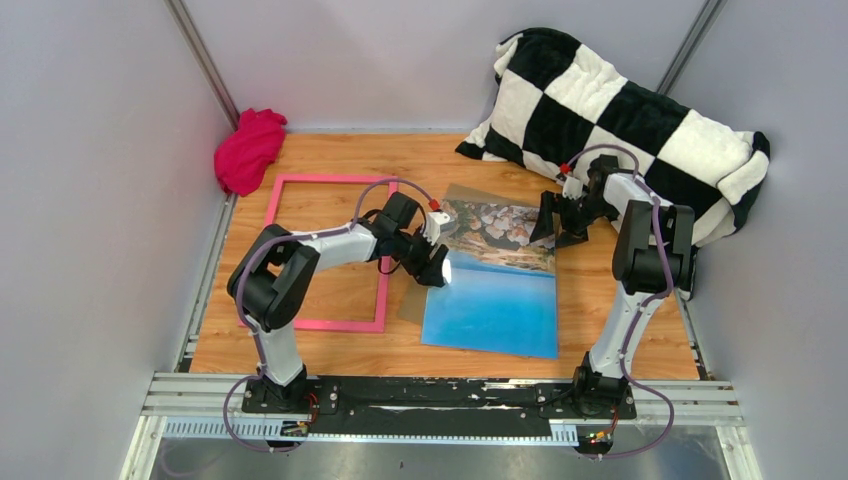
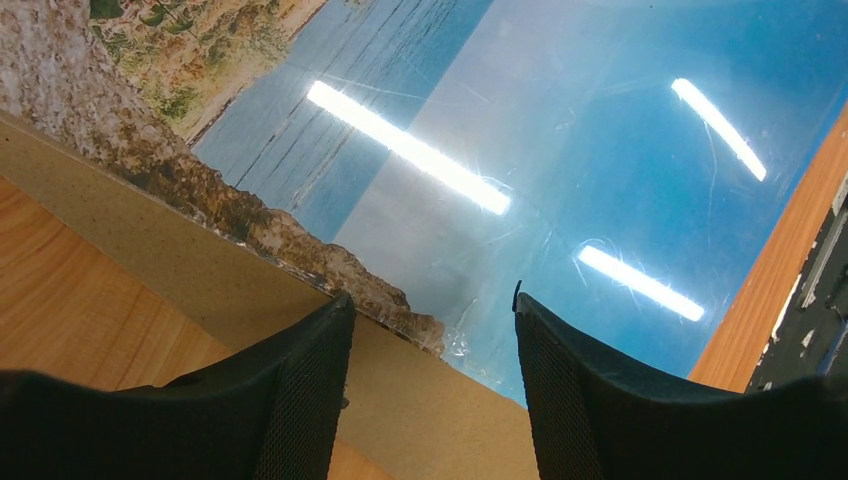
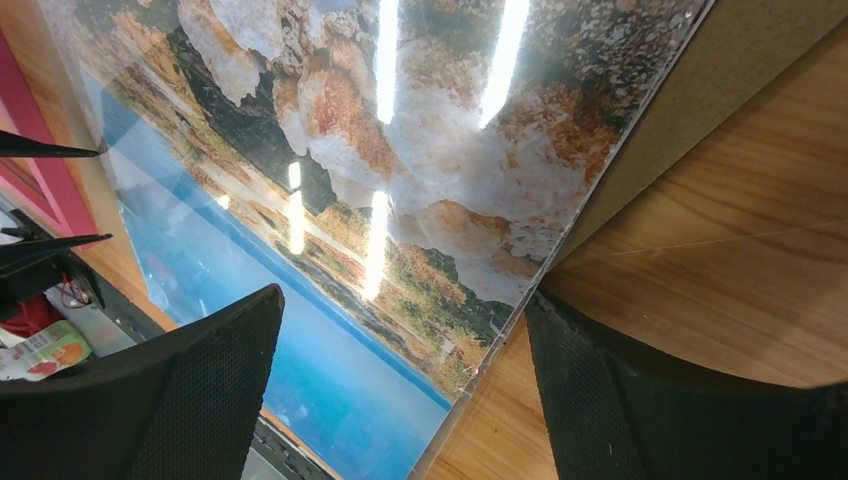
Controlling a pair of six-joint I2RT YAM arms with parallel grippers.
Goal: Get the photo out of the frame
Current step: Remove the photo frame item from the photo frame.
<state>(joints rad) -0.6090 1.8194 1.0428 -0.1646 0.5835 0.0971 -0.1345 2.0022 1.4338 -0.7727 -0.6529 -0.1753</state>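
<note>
The frame [image 1: 328, 180], a thin pink rectangle, lies flat at the table's left with bare wood showing through it; a strip of it [image 3: 40, 150] appears in the right wrist view. The photo [image 1: 495, 300] of sea and rocks lies right of it on a brown board [image 1: 412, 305], glossy with glare. My left gripper [image 1: 433, 265] hovers open over the photo's left edge; its fingers straddle the edge where photo [image 2: 560, 150] meets board [image 2: 200, 270]. My right gripper [image 1: 555, 225] stands open at the photo's far right edge [image 3: 350, 180], one finger over the picture, one over wood.
A magenta cloth [image 1: 248, 150] is bunched in the back left corner. A black-and-white checkered pillow [image 1: 620, 110] leans at the back right, just behind the right arm. Grey walls close in both sides; a metal rail [image 1: 440, 395] runs along the near edge.
</note>
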